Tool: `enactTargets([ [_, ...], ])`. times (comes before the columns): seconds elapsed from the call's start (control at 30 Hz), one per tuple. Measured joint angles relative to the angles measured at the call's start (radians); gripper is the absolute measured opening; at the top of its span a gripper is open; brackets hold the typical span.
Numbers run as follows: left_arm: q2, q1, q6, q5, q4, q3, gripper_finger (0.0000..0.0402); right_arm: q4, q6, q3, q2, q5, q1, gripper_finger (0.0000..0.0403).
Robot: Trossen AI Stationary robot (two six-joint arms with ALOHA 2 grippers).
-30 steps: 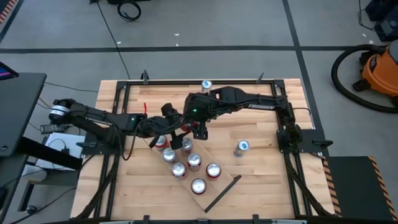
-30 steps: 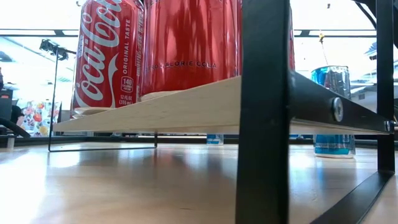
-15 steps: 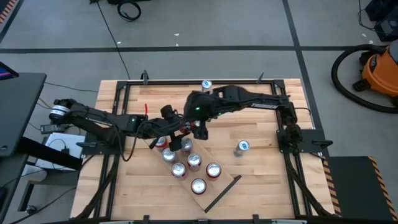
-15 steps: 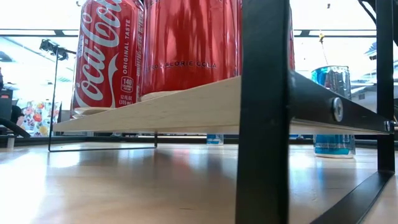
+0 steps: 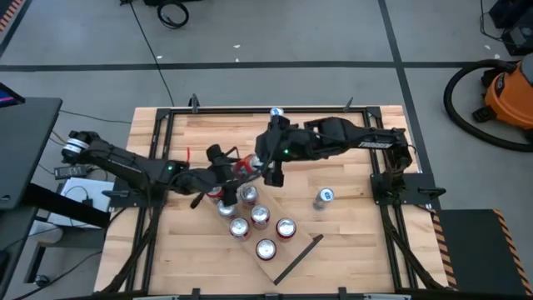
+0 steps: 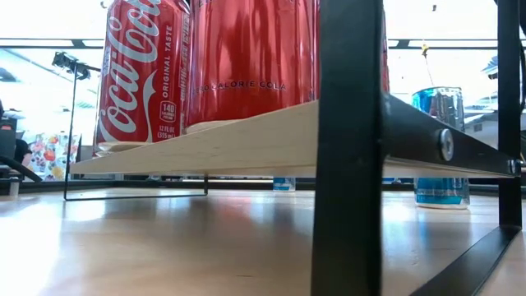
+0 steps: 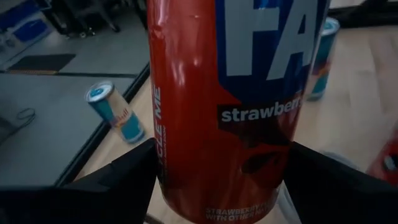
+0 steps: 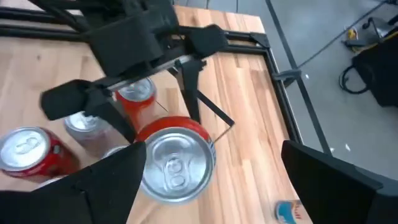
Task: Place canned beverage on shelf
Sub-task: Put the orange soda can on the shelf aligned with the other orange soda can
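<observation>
My left gripper is shut on a red strawberry soda can, which shows as a red patch just beyond the shelf's left end. My right gripper stands open right of that can. In the right wrist view its fingers spread wide around the can's silver top, and I see no touch. The shelf is a pale plank lying slantwise, with several red cans standing on it. In the low view the plank carries cola cans. My left gripper pinches the can's round side wall between its two fingers, one on each side, below the top rim. The fingers come about level from the table's left. The can leans to the right in the hold, and looks higher than the cans on the shelf.
A blue can stands on the table right of the shelf and shows in the low view. Another can stands at the far edge. The shelf's black end rod lies near the table's front. A black frame borders the table.
My right arm has risen, staying close by the red can. My left arm has swung a little toward the near left, and the can now shows between the two grippers. The shelf and its cans have stayed still.
</observation>
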Motion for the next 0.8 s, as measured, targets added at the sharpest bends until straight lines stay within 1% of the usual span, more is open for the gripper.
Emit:
enactTargets([
  [0.1, -0.037, -0.016, -0.003, 0.002, 0.042, -0.044, 0.0304, 0.036, -0.005, -0.019, -0.004, 0.007, 0.018, 0.0383],
  [0.23, -0.098, -0.028, -0.022, -0.006, 0.104, -0.107, 0.0304, 0.044, -0.016, -0.035, 0.001, 0.05, 0.042, 0.0382],
  [0.47, -0.167, -0.043, -0.025, -0.009, 0.207, -0.184, 0.0304, 0.176, -0.053, -0.127, 0.001, 0.051, 0.057, 0.0382],
  [0.63, -0.203, -0.048, -0.026, -0.025, 0.224, -0.239, 0.0304, 0.293, -0.066, -0.217, -0.012, 0.076, 0.056, 0.0382],
  [0.67, -0.21, -0.049, -0.026, -0.038, 0.238, -0.249, 0.0304, 0.324, -0.068, -0.236, -0.02, 0.076, 0.056, 0.0382],
  [0.8, -0.228, -0.051, -0.022, -0.036, 0.293, -0.288, 0.0304, 0.412, -0.082, -0.312, -0.037, 0.077, 0.05, 0.0382],
])
